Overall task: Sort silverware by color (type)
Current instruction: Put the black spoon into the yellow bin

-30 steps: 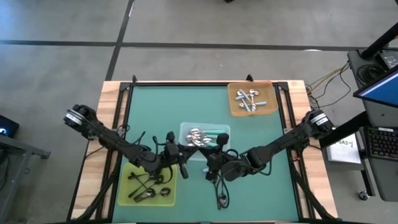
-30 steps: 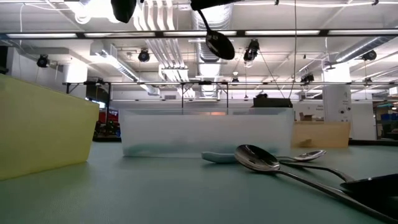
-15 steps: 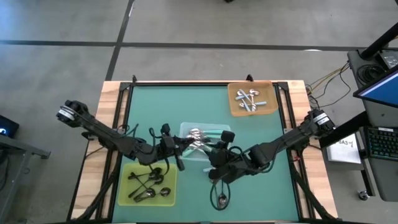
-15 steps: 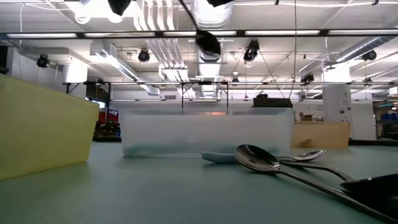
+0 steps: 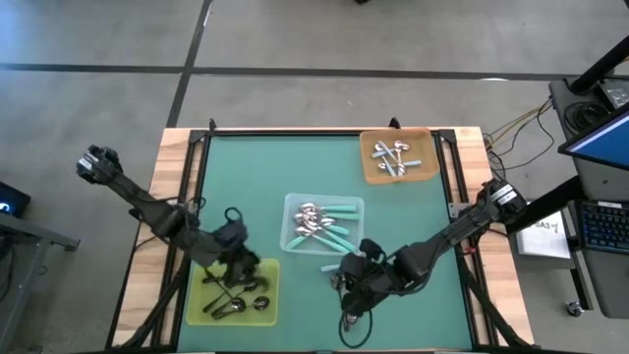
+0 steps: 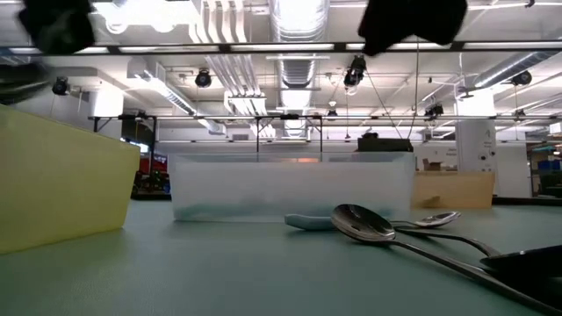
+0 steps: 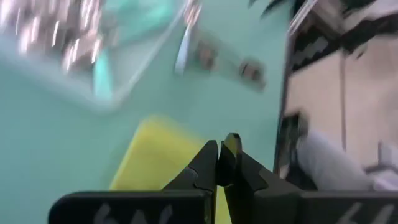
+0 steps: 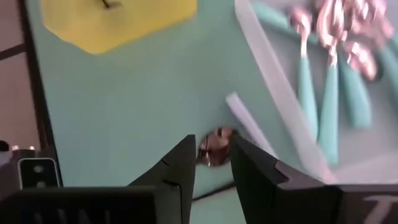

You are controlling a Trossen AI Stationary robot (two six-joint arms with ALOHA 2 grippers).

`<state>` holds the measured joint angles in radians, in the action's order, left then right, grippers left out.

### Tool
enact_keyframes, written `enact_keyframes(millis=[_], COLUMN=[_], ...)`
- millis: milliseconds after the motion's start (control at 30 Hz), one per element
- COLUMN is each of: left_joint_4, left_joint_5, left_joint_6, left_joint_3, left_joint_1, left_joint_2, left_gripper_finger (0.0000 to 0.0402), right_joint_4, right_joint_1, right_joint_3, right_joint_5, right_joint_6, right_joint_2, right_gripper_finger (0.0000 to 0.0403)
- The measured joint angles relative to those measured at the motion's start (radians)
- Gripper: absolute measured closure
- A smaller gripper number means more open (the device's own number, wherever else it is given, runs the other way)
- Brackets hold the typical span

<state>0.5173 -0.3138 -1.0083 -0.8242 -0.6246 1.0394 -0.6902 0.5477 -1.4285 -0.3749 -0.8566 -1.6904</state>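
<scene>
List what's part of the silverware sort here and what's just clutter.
Job:
- dark utensils in yellow tray
- teal-handled spoons in clear tray
- silver pieces in orange tray
- loose spoons
- right gripper, part open above one loose spoon
- left gripper, above the yellow tray

Clutter:
- keyboard
- cables

An industrial lab hall: exposed ceiling ducts (image 6: pixel 299 22), strip lights, concrete floor (image 5: pixel 295 59), monitor-laden workstation (image 5: pixel 600 147).
</scene>
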Motion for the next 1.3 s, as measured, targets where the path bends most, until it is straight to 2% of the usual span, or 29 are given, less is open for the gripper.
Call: enact_keyframes(millis=[167,367,567,733,900,1167,1300], left_joint_4=[0.23,0.322,0.251,0.087,0.003,0.0,-0.003], left_joint_5=[0.092,0.174,0.197,0.188,0.187,0.185,0.185], left_joint_6=[-0.21,-0.232,-0.121,0.017,0.134,0.154,0.163], left_joint_3=[0.0,0.0,0.0,0.0,0.0,0.0,0.0], left_joint_1=[-0.077,-0.092,-0.087,-0.087,-0.087,-0.087,-0.087], left_joint_2=[-0.026,-0.026,-0.025,-0.013,-0.015,-0.013,-0.012], left_gripper_finger=[0.0401,0.0383,0.0343,0.0317,0.0306,0.0305,0.0305], right_joint_4=[-0.01,-0.008,-0.007,-0.007,-0.007,-0.008,-0.013], right_joint_1=[0.002,0.0,0.0,0.0,0.0,0.0,0.0], right_joint_3=[0.015,0.016,0.015,0.02,0.022,0.023,0.006], right_joint_5=[0.027,0.103,0.195,0.2,0.2,0.284,0.305], right_joint_6=[-0.115,-0.153,-0.23,-0.299,-0.356,-0.487,-0.494], right_joint_2=[-0.057,-0.111,-0.138,-0.14,-0.15,-0.248,-0.294], right_gripper_finger=[0.0309,0.0295,0.027,0.0262,0.0267,0.0269,0.0271])
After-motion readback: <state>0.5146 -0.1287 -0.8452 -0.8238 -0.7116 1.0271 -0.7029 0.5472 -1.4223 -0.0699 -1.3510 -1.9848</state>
